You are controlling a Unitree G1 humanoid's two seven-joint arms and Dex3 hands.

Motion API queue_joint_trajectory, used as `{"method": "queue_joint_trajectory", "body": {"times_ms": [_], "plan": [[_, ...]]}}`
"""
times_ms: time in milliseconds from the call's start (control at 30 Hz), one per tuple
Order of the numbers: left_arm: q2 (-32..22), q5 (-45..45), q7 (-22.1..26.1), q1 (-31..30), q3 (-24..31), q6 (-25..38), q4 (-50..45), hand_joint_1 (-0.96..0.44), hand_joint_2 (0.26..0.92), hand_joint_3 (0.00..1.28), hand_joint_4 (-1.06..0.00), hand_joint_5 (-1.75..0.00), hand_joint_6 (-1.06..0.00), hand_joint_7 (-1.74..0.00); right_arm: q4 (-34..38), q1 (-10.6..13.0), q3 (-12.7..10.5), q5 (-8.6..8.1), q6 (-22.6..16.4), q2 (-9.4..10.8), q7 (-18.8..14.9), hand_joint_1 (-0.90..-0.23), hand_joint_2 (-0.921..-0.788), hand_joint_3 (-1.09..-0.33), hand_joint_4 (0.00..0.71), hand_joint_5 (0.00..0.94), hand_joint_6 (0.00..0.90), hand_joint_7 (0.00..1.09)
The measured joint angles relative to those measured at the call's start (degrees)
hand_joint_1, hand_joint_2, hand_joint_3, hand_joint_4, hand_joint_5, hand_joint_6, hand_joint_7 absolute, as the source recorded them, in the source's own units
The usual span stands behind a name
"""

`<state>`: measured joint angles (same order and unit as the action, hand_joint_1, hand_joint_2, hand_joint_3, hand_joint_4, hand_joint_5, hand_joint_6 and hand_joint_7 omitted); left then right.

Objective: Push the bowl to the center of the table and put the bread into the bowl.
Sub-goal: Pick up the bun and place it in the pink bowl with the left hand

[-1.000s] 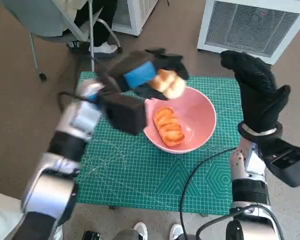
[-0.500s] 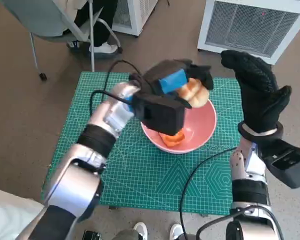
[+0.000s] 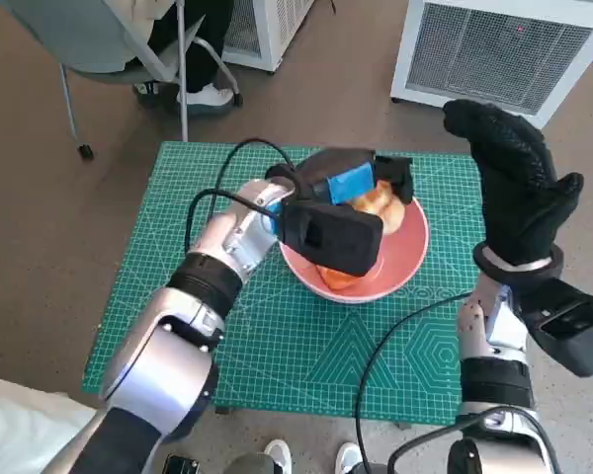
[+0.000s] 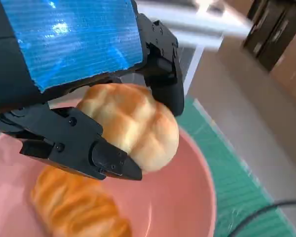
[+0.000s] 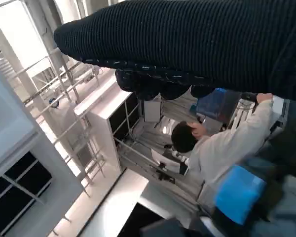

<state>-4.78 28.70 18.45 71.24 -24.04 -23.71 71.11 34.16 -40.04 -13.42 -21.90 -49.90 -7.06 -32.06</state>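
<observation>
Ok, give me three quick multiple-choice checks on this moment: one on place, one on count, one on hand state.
1. Where is the left hand?
A. Over the pink bowl
B. Over bare mat
C. Off the table

2. How many pieces of bread show, counting the held one?
A. One
B. Two
C. Four

3. What is the right hand doing?
A. Holding bread
B. Pressing the bowl
C. Raised, holding nothing

Answers: 1 A, the head view shows it above the bowl. 2 B, a round bun in the fingers and a loaf lying in the bowl. 3 C, the glove is lifted beside the table.
</observation>
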Motion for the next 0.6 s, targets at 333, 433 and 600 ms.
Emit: {"method": "queue_joint_trajectory", "body": {"times_ms": [333, 433, 600], "plan": [[-1.14, -1.66, 3.87, -0.33, 1.44, 0.57, -1.01, -0.46, 0.921, 0.08, 0.0, 0.0, -0.1, -0.15, -0.4, 0.09, 0.0, 0.33, 0.04, -1.15, 0.51, -0.623, -0.921, -0.744, 0.358, 0.001, 0.341, 0.09], [-2.14, -3.76, 4.23, -1.01, 3.38, -0.68, -2.41, -0.47, 0.921, 0.08, 0.0, 0.0, -0.1, -0.14, -0.7, 0.11, 0.06, 0.33, 0.15, -1.26, 0.8, -0.624, -0.921, -0.743, 0.359, 0.001, 0.342, 0.09], [-3.76, -9.82, 6.11, -3.19, 8.42, -4.09, -5.56, -0.49, 0.921, 0.08, 0.0, 0.0, -0.11, -0.13, -1.82, 0.12, 0.2, 0.31, 0.74, -1.27, 1.08, -0.627, -0.921, -0.742, 0.359, 0.001, 0.346, 0.1]]}}
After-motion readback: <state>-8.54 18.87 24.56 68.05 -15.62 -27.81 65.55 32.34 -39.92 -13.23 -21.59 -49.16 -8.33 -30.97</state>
